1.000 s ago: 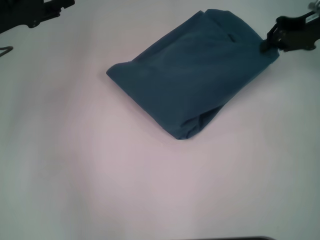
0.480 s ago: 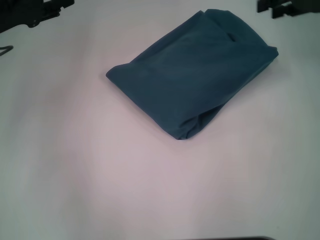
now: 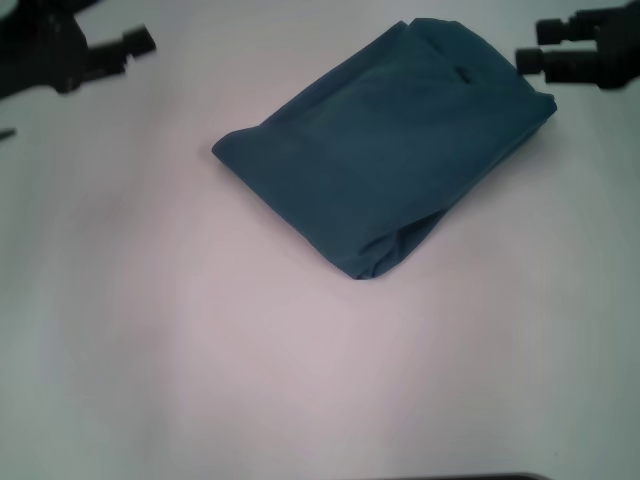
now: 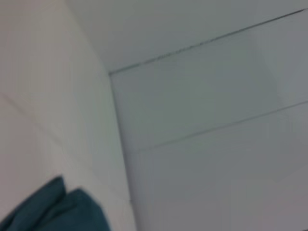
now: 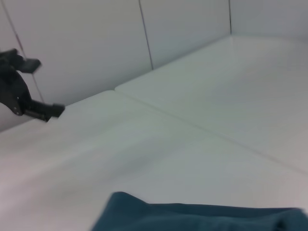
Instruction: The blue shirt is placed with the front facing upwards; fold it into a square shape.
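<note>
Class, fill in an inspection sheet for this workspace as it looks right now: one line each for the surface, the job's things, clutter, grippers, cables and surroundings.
Surface: white table, plain and flat.
Job's things: the blue shirt lies folded into a compact, roughly four-sided bundle set at an angle on the far part of the table; plain teal side up, no lettering showing, small dark label near its far edge.
Clutter: nothing seen.
Grippers: left gripper at the far left corner, off the shirt; right gripper at the far right, beside the shirt's far corner, holding nothing.
Cables: nothing seen.
Surroundings: pale panelled walls behind the table.
</note>
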Robot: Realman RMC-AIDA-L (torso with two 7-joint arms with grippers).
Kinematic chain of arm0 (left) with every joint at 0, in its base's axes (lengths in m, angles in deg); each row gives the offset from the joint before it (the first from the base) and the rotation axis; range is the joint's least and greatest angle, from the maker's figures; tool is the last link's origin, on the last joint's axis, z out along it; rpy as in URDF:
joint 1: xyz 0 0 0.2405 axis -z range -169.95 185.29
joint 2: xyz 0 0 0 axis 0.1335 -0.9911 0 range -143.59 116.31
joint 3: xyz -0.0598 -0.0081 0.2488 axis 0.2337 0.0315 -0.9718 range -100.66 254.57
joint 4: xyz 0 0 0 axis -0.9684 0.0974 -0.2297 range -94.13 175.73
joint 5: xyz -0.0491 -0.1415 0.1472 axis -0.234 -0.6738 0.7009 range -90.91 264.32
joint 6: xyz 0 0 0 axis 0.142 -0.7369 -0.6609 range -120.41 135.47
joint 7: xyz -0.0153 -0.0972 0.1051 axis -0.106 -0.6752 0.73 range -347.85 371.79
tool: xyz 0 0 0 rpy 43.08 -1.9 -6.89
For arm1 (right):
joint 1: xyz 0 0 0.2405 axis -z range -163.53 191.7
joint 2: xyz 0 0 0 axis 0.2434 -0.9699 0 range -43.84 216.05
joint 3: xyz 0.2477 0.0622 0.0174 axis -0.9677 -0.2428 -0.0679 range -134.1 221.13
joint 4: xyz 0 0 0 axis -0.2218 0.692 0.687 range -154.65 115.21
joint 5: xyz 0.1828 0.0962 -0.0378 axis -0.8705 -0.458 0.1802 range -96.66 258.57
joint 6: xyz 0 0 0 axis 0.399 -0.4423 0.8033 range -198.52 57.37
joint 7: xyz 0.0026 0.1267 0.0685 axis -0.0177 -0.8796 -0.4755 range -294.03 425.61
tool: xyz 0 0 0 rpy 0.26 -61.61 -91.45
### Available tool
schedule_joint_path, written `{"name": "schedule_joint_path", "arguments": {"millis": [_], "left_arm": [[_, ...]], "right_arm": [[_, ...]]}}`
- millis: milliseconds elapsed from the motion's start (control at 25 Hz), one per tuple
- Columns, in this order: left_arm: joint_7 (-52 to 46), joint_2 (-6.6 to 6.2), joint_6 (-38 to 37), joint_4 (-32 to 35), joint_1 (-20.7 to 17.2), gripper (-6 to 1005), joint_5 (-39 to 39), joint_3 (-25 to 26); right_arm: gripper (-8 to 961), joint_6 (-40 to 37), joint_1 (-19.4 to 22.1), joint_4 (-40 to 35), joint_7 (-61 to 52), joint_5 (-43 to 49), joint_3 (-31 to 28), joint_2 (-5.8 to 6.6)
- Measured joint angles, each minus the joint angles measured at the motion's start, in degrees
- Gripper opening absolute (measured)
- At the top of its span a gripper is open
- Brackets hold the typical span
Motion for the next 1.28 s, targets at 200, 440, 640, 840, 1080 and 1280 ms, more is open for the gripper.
{"name": "schedule_joint_path", "arguments": {"millis": [200, 440, 640, 840, 1080, 1280], "left_arm": [[-6.9, 0.91, 0.8, 1.1, -0.3, 920, 7.3, -4.3], [-9.3, 4.9, 4.0, 0.7, 0.6, 921, 11.2, -5.5], [-13.2, 5.66, 6.3, 0.9, 1.9, 921, 15.0, -9.3], [-15.9, 5.97, 7.4, 0.6, 3.2, 921, 18.0, -12.4], [-17.7, 6.61, 12.1, 1.6, 4.7, 921, 21.3, -13.7], [-19.6, 7.54, 16.4, 1.9, 5.3, 921, 22.8, -15.2]], "right_arm": [[585, -1.3, 7.4, -1.0, 15.3, -5.3, -5.2, -2.53], [580, -5.1, 14.1, 1.2, 20.3, -12.6, -11.0, -4.26], [581, -7.1, 14.3, 3.3, 20.4, -13.2, -12.7, -4.26], [581, -7.1, 13.0, 3.4, 20.4, -12.9, -12.2, -4.26], [581, -7.2, 12.5, 3.3, 20.3, -12.9, -12.3, -4.18], [582, -7.4, 12.6, 3.3, 20.3, -13.2, -12.7, -4.24]]}}
